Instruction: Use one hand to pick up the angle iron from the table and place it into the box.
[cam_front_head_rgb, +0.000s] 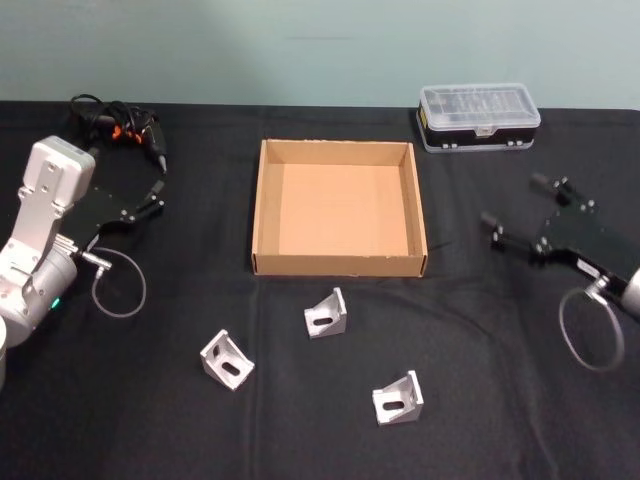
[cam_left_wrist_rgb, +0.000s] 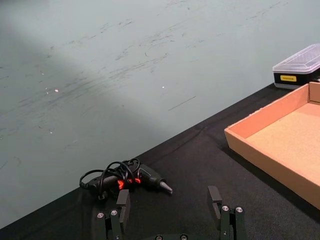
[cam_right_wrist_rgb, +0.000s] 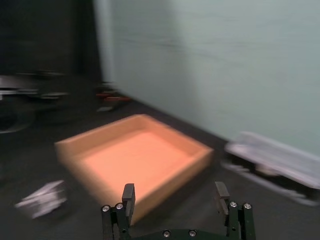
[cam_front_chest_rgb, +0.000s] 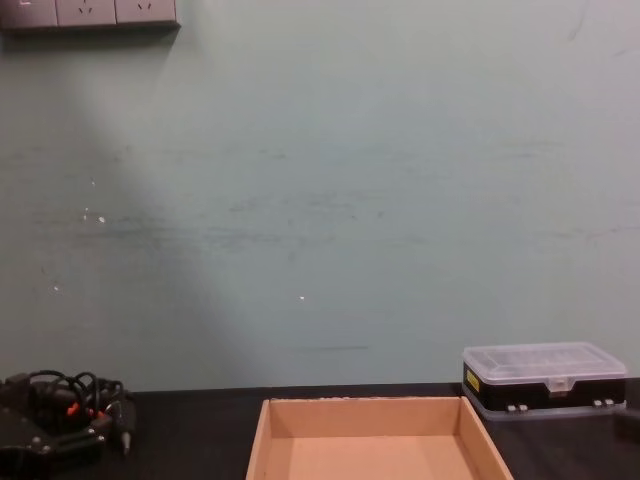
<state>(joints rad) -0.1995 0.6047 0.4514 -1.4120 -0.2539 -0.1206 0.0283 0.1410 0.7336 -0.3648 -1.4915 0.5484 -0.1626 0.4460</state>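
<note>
Lying apart on the matte black table (cam_front_head_rgb: 120, 430) (between its near edge and the shallow tan cardboard box (cam_front_head_rgb: 338, 264)) are three slotted, silvery L-brackets: middle angle iron (cam_front_head_rgb: 327, 314), left angle iron (cam_front_head_rgb: 227, 359), right angle iron (cam_front_head_rgb: 398, 399). A clear-lidded case (cam_front_head_rgb: 479, 117) sits at the far edge. The right gripper (cam_front_head_rgb: 513, 200) and left gripper (cam_front_head_rgb: 158, 187) flank the box, fingers spread, holding nothing.

Tan cardboard box (cam_front_head_rgb: 338, 265), open-topped, on black table (cam_front_head_rgb: 500, 420), 3 silver slotted angle irons lying apart, first angle iron (cam_front_head_rgb: 327, 314) at box's 6 o'clock, second angle iron (cam_front_head_rgb: 228, 359) at 7 o'clock, third angle iron (cam_front_head_rgb: 398, 398) near 5 o'clock.
</note>
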